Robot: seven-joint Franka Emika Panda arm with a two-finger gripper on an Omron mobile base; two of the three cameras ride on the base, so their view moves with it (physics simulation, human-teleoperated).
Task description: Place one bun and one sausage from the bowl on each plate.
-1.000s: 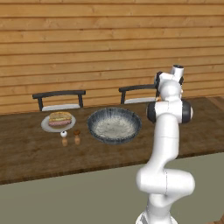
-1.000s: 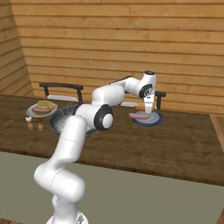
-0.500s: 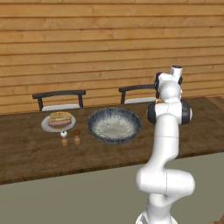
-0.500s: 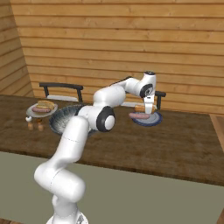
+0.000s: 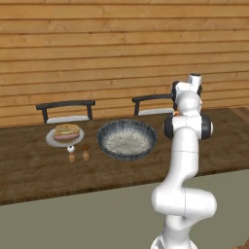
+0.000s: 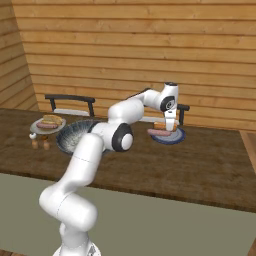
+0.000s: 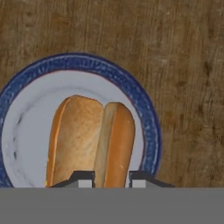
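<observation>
Above the blue-rimmed plate (image 7: 148, 127) hangs a golden, split bun (image 7: 89, 140), oblong and smooth-crusted, pinched between the gripper's (image 7: 111, 178) narrowed jaws. A pinkish sausage (image 6: 159, 133) lies on that plate. Left along the wooden table (image 6: 200, 160) sits the speckled bowl (image 5: 127, 139), then a pale plate (image 5: 64, 138) already filled.

A wooden plank wall (image 5: 97, 53) backs a dark wooden table (image 5: 29, 168) and two chairs (image 5: 65, 109).

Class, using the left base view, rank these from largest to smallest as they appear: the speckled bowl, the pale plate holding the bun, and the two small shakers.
1. Speckled bowl
2. Pale plate
3. Two shakers: they look alike in size, so unranked.
</observation>
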